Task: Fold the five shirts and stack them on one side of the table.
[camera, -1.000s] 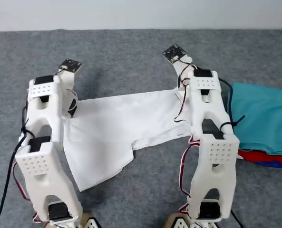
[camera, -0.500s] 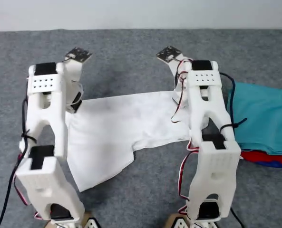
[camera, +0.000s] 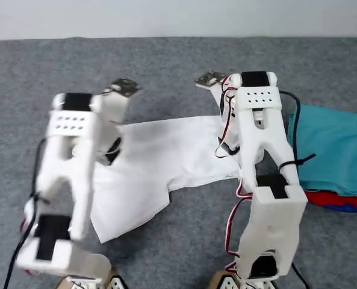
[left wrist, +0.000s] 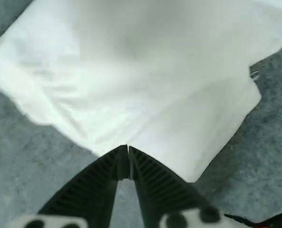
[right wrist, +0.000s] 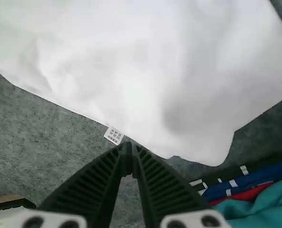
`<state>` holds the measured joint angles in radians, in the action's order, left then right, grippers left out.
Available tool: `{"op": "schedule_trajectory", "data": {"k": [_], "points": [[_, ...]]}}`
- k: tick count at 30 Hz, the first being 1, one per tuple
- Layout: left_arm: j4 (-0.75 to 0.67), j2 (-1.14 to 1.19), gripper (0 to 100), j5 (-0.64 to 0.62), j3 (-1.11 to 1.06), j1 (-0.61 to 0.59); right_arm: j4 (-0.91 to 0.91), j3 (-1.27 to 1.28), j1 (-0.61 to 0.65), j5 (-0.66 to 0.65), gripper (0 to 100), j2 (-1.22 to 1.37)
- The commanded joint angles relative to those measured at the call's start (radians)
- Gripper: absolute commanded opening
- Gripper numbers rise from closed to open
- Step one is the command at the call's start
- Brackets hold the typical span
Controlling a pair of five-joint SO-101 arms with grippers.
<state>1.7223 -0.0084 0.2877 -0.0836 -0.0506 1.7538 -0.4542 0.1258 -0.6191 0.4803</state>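
Observation:
A white shirt [camera: 157, 159] lies spread on the grey table between the two arms, its near left part reaching toward the table's front. My left gripper [left wrist: 128, 151] is shut and empty above the shirt's left edge [left wrist: 131, 95]. At the shirt's right edge [right wrist: 145, 71], beside a small label [right wrist: 113, 136], my right gripper [right wrist: 127, 146] is shut and empty above the cloth. Both arms in the high view stand over the shirt and hide parts of it.
A stack of folded shirts sits at the table's right side, a teal one [camera: 335, 150] on top and red and blue ones [camera: 341, 201] under it. The same stack [right wrist: 255, 190] lies close beside my right gripper. Bare grey table [camera: 166, 72] stretches beyond the shirt.
The left arm has risen and swung right, leaving the shirt's left edge in place. The right arm has risen, its gripper coming toward the table's front.

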Motion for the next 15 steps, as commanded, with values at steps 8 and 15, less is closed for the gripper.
{"op": "schedule_trajectory", "data": {"k": [8, 15], "points": [[-0.037, -0.259, 1, 0.253, -0.094, -0.671, 0.041, 0.138, 0.231, 0.009, 1.7, -0.202], [-0.146, -0.256, 1, 0.4, -0.119, -0.98, 0.018, 0.138, 0.509, 0.011, 0.9, -0.203]]}}
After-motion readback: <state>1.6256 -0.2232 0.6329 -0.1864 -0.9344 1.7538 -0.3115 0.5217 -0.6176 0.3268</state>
